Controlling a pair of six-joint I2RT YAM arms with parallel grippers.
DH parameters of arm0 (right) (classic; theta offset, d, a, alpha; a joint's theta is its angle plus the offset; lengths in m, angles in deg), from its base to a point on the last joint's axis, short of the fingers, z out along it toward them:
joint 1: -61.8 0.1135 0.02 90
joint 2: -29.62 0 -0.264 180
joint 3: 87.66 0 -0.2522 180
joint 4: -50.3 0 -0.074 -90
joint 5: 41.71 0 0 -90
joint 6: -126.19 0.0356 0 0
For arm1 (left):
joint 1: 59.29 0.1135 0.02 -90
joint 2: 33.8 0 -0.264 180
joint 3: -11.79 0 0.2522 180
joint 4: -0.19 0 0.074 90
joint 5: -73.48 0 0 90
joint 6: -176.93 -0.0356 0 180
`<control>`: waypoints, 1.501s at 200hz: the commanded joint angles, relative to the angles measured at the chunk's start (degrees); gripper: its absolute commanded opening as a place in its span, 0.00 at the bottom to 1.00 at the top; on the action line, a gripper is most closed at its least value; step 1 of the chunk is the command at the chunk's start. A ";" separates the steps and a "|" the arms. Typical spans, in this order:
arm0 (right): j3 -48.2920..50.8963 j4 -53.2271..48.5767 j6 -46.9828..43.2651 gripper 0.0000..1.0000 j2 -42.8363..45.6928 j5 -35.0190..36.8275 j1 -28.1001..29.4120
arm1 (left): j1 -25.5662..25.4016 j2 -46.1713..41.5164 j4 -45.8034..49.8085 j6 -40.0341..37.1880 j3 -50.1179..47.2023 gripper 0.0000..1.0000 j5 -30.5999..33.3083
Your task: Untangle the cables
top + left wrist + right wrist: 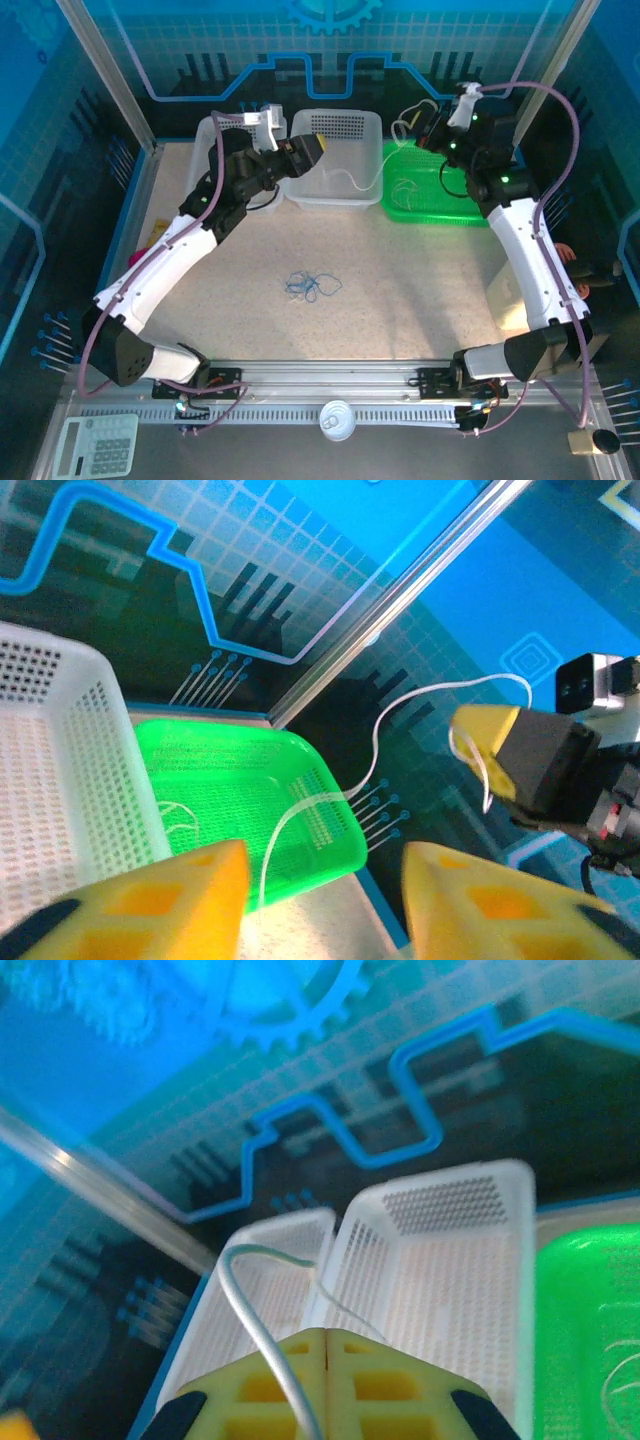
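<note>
Draw the white cable (pixel 262 1340) up slowly so loops fall free rather than cinch. Take the slack low with the left gripper (pixel 325 905), standing open and empty, before pulling apart. Pinched in the shut fingers of the right gripper (pixel 327 1338), trailing down toward the green basket (pixel 335 825) beneath, passing just ahead of the left one. Blue cables (pixel 310 287) loose on the table (pixel 420 290), closer to the near edge than both grippers.

The top camera looks steeply down from above the near edge onto the whole desk (pixel 400 290). The left wrist camera sits close behind the left pincer (pixel 320 900), the right one close behind the right pincer (pixel 327 1345). Both face the back wall (pixel 250 560) and share the white basket (pixel 60 780) and the green basket (pixel 250 780).
</note>
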 commanded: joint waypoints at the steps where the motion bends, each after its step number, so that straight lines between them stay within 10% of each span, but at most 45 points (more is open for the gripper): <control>1: -3.66 1.09 2.86 0.00 -1.36 7.60 -1.98 | 0.15 0.76 -0.45 -1.58 1.72 0.58 -1.26; 75: -13.74 1.85 -1.89 0.00 -8.48 17.21 -4.64 | 0.22 0.46 2.12 -3.71 2.05 0.99 -0.11; 300: 3.71 8.49 -12.65 0.00 -14.83 36.99 0.59 | 0.16 -6.55 3.35 -2.63 -2.17 0.99 0.72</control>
